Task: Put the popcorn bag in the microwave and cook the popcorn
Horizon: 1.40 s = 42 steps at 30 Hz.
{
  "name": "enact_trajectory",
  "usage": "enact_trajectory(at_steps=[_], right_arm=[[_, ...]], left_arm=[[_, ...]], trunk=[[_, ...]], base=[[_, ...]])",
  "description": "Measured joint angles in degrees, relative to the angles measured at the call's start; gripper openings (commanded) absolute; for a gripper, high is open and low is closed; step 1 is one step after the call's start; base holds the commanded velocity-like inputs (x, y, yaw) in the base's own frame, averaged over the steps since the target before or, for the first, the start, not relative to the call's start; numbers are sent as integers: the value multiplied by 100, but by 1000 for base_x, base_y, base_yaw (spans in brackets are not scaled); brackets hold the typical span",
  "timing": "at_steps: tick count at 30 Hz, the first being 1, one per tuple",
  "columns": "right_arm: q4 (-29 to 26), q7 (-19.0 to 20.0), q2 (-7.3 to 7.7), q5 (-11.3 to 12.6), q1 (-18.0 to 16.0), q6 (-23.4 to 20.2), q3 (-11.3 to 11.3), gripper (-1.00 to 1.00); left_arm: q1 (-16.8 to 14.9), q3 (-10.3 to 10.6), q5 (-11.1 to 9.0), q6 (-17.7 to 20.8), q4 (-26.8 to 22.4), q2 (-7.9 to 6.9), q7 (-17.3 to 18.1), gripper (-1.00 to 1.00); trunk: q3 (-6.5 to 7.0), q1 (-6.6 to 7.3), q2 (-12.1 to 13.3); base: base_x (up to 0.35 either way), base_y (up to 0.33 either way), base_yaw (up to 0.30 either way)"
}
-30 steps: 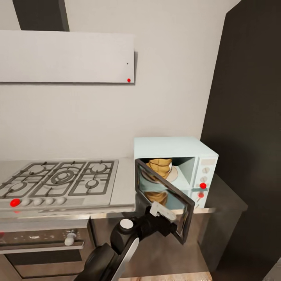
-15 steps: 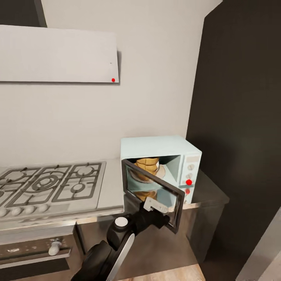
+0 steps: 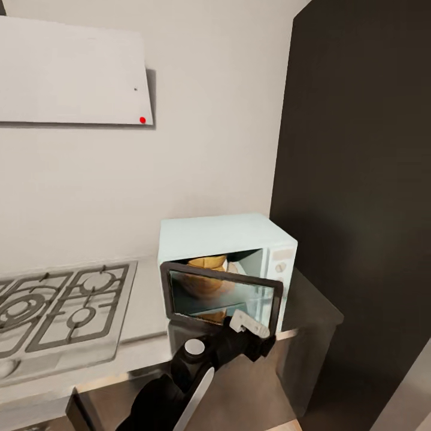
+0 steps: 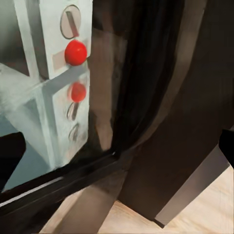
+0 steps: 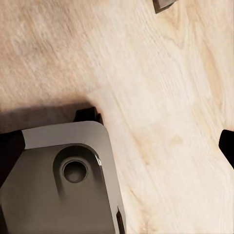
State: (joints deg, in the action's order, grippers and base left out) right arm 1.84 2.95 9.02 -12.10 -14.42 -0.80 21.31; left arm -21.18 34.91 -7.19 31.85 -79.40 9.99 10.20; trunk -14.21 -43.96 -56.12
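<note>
Left gripper (image 3: 254, 329) sits against the microwave (image 3: 224, 239) door's free edge, popcorn bag (image 3: 206, 278) inside; can't tell if the claw's spread or pinching.

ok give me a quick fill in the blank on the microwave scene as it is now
1. The popcorn bag sits inside the ____.
2. The microwave door is partly ____, not latched.
3. The left claw is at the door's ____ edge in the head view.
4. To the microwave's left on the countertop lies the gas ____.

Missing words: microwave; open; lower; hob
</note>
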Motion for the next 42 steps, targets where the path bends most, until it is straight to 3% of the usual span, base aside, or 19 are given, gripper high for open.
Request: enact_trajectory(at_steps=[20,21,22,23,32,35,42], right_arm=[[1,-1,22,0,-1,-6,0,100],[1,-1,25,0,-1,-8,0,100],[1,-1,27,-1,-1,-9,0,100],[1,-1,26,0,-1,-9,1,100],[1,-1,26,-5,-1,-9,0,100],[1,2,35,-2,-1,-8,0,100],[1,9,53,-7,-1,-10,0,100]], left_arm=[[5,-2,-30,-98,-108,0,-9,100],[5,-8,-41,-138,-108,-1,-226,100],[7,17,-199,-136,-118,-1,-388,100],[8,39,-166,-135,-124,-1,-410,100],[8,55,-183,-143,-152,-2,-432,100],[4,-3,-76,-151,-314,-1,-458,100],[5,5,-73,-141,-333,0,-462,100]], trunk=[[0,0,0],[0,-1,0],[-1,-2,0],[-2,-2,0],[-1,-3,1],[0,-6,1],[0,-6,2]], base=[[287,0,-125],[46,0,0],[24,0,0],[15,0,0],[2,0,0],[-254,0,0],[-340,0,0]])
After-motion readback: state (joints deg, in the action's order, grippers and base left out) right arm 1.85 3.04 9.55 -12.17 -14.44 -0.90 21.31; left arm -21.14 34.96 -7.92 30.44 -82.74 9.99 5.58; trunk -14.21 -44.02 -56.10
